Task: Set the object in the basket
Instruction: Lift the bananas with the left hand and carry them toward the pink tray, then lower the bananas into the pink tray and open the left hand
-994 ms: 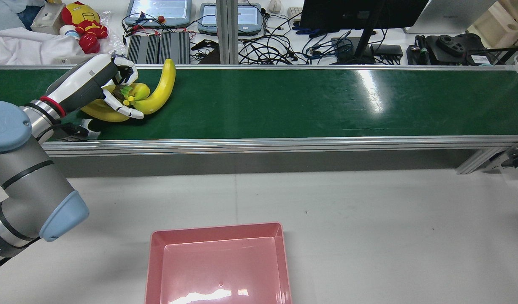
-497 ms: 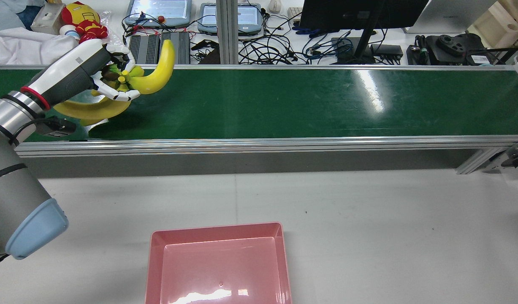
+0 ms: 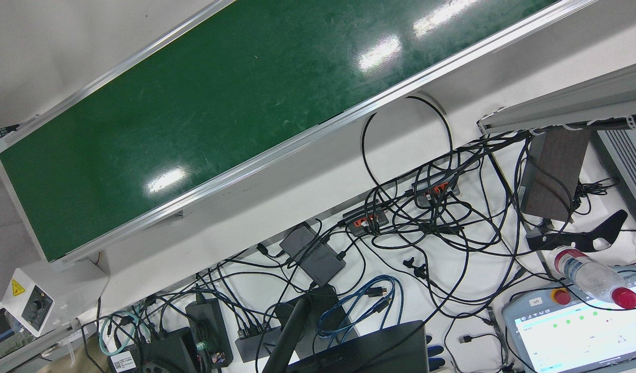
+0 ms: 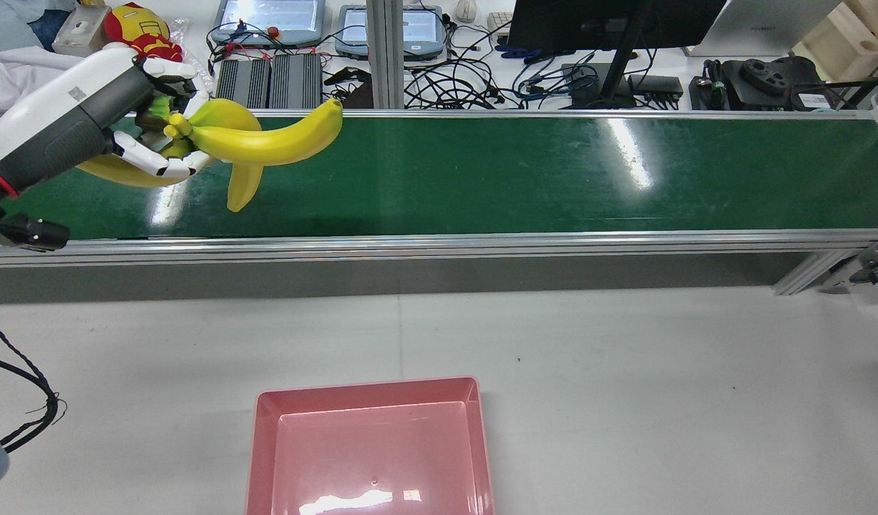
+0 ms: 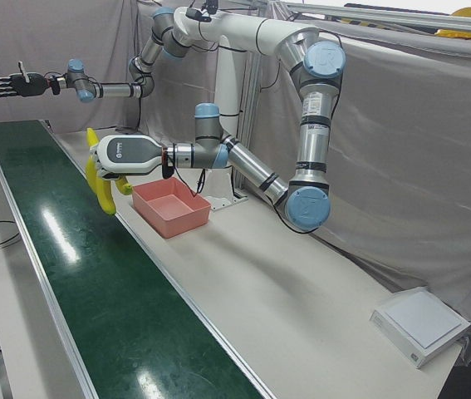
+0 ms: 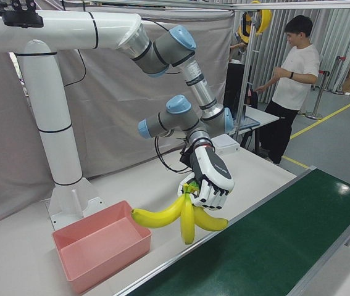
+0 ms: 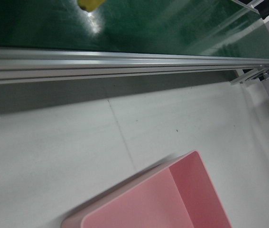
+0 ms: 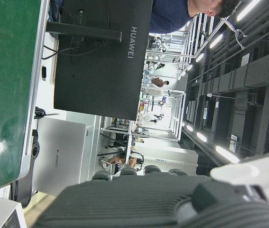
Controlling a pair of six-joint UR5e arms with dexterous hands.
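Nearest us in the rear view, the pink basket (image 4: 371,447) sits empty on the white table (image 4: 625,372), ready to receive. Beyond it, above the green conveyor belt (image 4: 553,172), our left hand (image 4: 88,118) is clenched around the stem of the banana bunch (image 4: 252,146), so the fruit hangs free below the grip for carrying. Compared with a second ago, we have lifted the bunch clear of the belt. Farthest off, our right hand (image 5: 7,84) stays raised with fingers spread, holding nothing.
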